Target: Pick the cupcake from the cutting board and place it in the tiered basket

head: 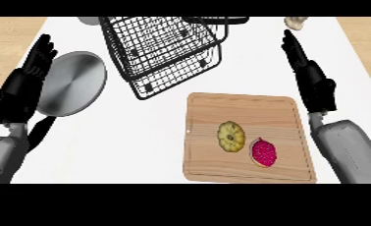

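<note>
A wooden cutting board (246,107) lies at the lower right of the white counter. On it sit a yellow cupcake (231,136) and, right beside it, a pink-red cupcake (264,153). The black wire tiered basket (163,48) stands at the upper middle, above the board. My right hand (308,72) is raised at the right edge, open with fingers straight up, just right of the board's top corner. My left hand (33,77) is at the left edge, open and fingers up, far from the board.
A grey round pan lies at the left beside my left hand, with a dark handle (39,127) below it. A pale small object (295,22) sits at the upper right. A grey item (88,20) peeks out behind the basket.
</note>
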Robot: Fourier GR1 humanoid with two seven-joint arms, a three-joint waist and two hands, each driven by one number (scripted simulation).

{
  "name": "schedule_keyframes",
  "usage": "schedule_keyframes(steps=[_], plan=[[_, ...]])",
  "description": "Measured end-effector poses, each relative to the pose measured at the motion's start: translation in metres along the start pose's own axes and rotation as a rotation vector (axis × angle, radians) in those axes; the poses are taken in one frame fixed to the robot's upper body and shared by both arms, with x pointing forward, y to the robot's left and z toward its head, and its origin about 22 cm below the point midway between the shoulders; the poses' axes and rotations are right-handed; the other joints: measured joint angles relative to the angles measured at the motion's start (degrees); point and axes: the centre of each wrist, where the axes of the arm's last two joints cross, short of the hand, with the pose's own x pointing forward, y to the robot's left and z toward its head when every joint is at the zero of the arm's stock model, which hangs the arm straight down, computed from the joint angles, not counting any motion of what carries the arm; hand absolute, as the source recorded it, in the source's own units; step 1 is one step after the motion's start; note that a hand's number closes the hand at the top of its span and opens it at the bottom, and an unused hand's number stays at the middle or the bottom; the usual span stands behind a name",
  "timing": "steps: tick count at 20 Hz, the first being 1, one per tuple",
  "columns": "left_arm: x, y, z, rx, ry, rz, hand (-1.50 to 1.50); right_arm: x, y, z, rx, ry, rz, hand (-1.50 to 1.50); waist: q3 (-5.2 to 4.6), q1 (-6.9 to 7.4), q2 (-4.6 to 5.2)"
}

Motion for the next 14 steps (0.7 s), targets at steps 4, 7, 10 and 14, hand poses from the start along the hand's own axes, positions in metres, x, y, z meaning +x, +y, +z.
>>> schedule_keyframes(steps=[4,7,10,14], plan=[[-0.01,-0.005,0.01,-0.012,0.073,0.046,0.0,0.015,0.032,0.017,0.233,-0.151,-0.127,1.5,0.27,-0.51,0.0],[-0.023,-0.017,0.02,-0.038,0.161,0.103,0.0,0.027,0.05,0.029,0.405,-0.262,-0.118,1.5,0.16,-1.04,-0.42],[-0.034,-0.03,0.035,-0.059,0.235,0.172,0.0,-0.005,0.052,0.062,0.302,-0.147,-0.099,-1.5,0.24,-1.96,-0.26],[-0.03,-0.041,0.043,-0.084,0.274,0.21,0.0,-0.024,0.053,0.102,0.253,-0.153,-0.118,-1.5,0.31,-1.66,0.09]])
